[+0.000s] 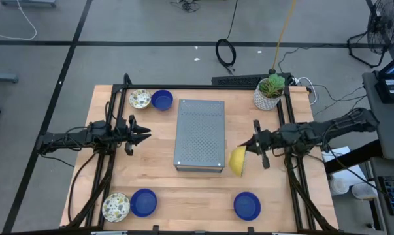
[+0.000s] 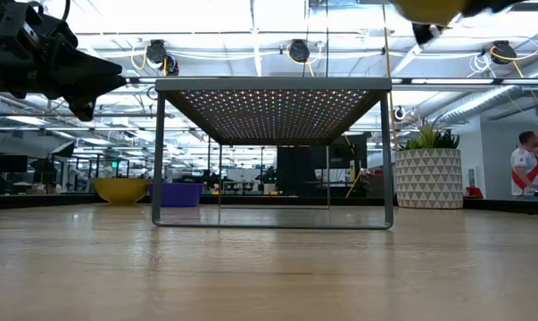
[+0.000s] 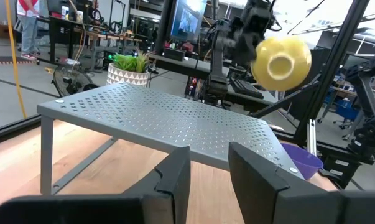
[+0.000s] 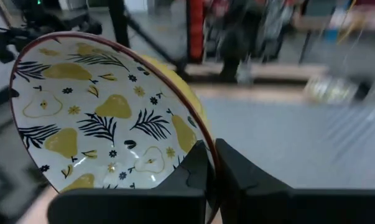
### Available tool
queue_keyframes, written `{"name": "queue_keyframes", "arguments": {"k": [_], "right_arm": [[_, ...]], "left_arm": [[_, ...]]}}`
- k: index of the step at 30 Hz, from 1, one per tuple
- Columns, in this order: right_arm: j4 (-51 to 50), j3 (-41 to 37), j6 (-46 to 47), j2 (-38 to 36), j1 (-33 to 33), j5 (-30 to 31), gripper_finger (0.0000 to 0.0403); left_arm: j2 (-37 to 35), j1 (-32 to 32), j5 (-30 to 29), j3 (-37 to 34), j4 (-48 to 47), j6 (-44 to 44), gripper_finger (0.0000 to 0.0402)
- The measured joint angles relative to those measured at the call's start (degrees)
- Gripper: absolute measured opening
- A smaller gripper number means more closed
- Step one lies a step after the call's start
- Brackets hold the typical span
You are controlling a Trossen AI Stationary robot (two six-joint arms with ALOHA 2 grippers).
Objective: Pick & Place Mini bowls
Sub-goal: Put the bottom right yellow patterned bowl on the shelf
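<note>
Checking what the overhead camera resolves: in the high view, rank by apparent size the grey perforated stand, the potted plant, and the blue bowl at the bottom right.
1. Grey perforated stand, clearly largest.
2. Potted plant.
3. Blue bowl, only slightly smaller than the plant; nearly alike.

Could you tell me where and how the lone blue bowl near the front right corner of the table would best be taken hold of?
Take the blue bowl by its rim, coming straight down from above with one finger inside and one outside. It sits upright and open, apart from the other bowls, so any side of the rim looks free. The right gripper is nearest but already holds a yellow bowl that way.
</note>
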Motion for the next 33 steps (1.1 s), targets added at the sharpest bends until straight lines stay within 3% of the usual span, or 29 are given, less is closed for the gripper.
{"name": "queue_keyframes", "arguments": {"k": [3, 9, 14, 19, 22, 25, 33], "right_arm": [[6.8, 0.0, -7.2, 1.1, -3.1, -2.0, 0.0003], [22.9, 0.1, -13.7, 6.5, -10.9, -14.3, 0.0004], [37.2, 0.5, -13.6, 13.4, -19.6, -22.5, 0.0003], [38.9, 10.0, -9.6, 22.7, -27.7, -29.6, 0.0002], [30.2, 21.3, -8.5, 29.3, -30.9, -33.6, 0.0002], [13.7, 36.0, -9.5, 36.4, -33.0, -35.6, 0.0002], [-28.4, 72.1, -10.5, 55.8, -37.2, -31.6, 0.0001]], "left_arm": [[0.0, 0.0, 0.0, 0.0, 0.0, 0.0, 0.0113], [0.0, 0.0, 0.0, 0.0, 0.0, 0.0, 0.0113], [0.0, 0.0, 0.0, 0.0, 0.0, 0.0, 0.0113], [0.0, 0.0, 0.0, 0.0, 0.0, 0.0, 0.0113], [0.0, 0.0, 0.0, 0.0, 0.0, 0.0, 0.0113], [0.0, 0.0, 0.0, 0.0, 0.0, 0.0, 0.0113], [0.0, 0.0, 0.0, 0.0, 0.0, 0.0, 0.0113]]}}
